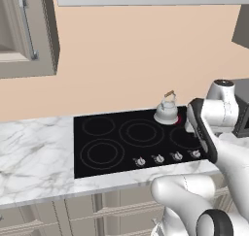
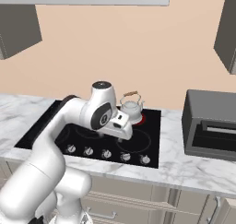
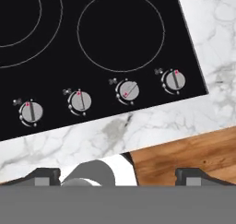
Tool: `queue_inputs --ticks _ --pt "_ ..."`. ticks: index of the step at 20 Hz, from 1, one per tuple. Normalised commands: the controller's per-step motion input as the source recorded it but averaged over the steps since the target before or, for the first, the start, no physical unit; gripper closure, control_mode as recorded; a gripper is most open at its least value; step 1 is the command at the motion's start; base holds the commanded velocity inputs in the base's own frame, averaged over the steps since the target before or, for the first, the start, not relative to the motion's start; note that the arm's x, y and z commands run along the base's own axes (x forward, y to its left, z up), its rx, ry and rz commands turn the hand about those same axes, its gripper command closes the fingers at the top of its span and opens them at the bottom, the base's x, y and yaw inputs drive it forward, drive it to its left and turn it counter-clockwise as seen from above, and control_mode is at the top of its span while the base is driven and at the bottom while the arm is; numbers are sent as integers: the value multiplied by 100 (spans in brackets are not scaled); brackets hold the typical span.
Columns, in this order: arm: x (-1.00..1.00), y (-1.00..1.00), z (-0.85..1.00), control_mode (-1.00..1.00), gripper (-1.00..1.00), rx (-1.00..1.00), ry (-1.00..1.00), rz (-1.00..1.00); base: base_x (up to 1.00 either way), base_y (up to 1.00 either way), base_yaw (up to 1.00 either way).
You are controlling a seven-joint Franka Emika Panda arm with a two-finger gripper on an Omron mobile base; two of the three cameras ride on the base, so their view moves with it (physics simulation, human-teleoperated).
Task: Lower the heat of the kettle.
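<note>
Gripper (image 3: 118, 177) hung released, fingertips wide apart, above the counter edge. Kettle (image 2: 131, 109) sat on the glowing rear burner beyond it. Of four knobs ahead, the tilted knob (image 3: 127, 90) looked yours: you needed to centre over it before descending.

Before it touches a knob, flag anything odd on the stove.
One knob is turned diagonal while its neighbours point straight. The burner under the kettle glows red. Nothing looks spilled or damaged.
</note>
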Motion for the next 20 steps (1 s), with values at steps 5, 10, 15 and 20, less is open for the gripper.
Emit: queue_inputs --ticks 5,10,15,20 --pt "0 -10 -38 -100 -100 0 16 -21 0 0 0" --pt "0 -11 -33 -100 -100 3 4 -16 0 0 0" --pt "0 -13 -28 -100 -100 7 0 -5 0 0 0" --pt "3 -5 -21 -100 -100 5 0 -9 0 0 0"
